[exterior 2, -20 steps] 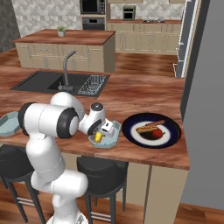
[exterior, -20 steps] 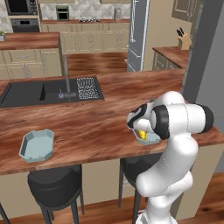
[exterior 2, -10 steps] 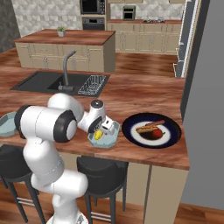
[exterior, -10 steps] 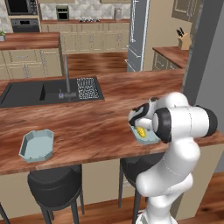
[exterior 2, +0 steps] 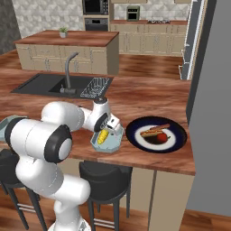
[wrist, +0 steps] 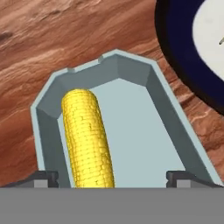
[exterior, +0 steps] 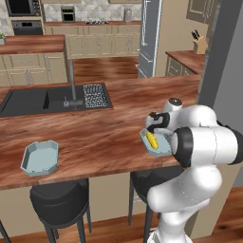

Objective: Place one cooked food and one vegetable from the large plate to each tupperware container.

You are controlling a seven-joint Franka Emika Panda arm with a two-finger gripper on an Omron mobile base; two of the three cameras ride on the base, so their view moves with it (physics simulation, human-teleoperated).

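A yellow corn cob (wrist: 87, 140) lies in the near pale blue tray (wrist: 131, 65), against its left wall. My gripper (wrist: 111, 179) hovers open just over it, with its fingertips (wrist: 43, 177) spread wide either side of the tray's floor. From the base, the gripper (exterior 2: 108, 125) sits above the corn (exterior 2: 103, 136) in this tray (exterior 2: 113, 144). Right of it, the dark plate (exterior 2: 135, 128) holds the bun sausage (exterior 2: 150, 132), the stick sausage (exterior 2: 161, 127) and the red vegetable (exterior 2: 163, 136). The second tray (exterior: 40, 156) lies empty far to the left.
A sink with a tap (exterior: 71, 85) and a drying rack (exterior: 95, 95) sit across the counter. Two black stools (exterior: 59, 197) stand under the counter's near edge. A grey wall (exterior 2: 212, 113) rises to the right of the plate.
The corn stays in the near tray. The arm has folded back slightly toward the base, and the hand has shifted a little above the tray.
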